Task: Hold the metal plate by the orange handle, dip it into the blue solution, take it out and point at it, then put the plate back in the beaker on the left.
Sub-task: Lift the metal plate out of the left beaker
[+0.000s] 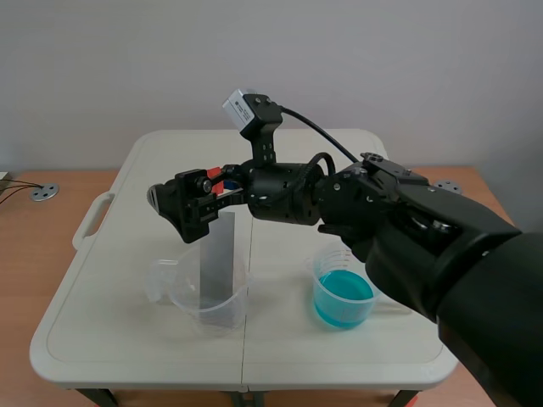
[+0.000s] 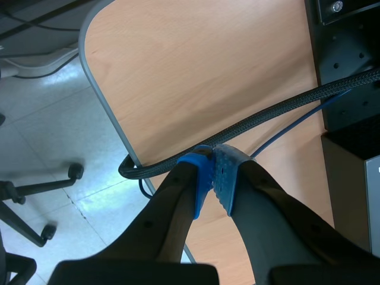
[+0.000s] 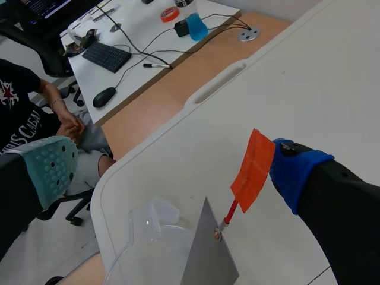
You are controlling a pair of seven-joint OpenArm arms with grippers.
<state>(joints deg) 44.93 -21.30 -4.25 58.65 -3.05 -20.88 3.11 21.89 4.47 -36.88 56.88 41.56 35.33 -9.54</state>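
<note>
The grey metal plate (image 1: 217,261) stands upright in the clear beaker (image 1: 199,292) at the table's left. A thin red stem joins its top to the orange handle (image 3: 253,169). My right gripper (image 1: 197,206) reaches across from the right and hovers over the plate's top. In the right wrist view the right gripper (image 3: 172,166) is open, and the handle hangs just inside its blue-padded finger (image 3: 294,169), far from the green pad (image 3: 50,169). The beaker of blue solution (image 1: 343,297) sits at the front right. My left gripper (image 2: 214,178) is shut on nothing, away from the table.
A person (image 3: 27,119) sits at a desk beyond the table's left edge, with a keyboard (image 3: 107,56) and mouse (image 3: 104,97) on it. A braided cable (image 2: 255,122) crosses a wooden desk under the left gripper. The table's carry slot (image 3: 217,83) lies at its left edge.
</note>
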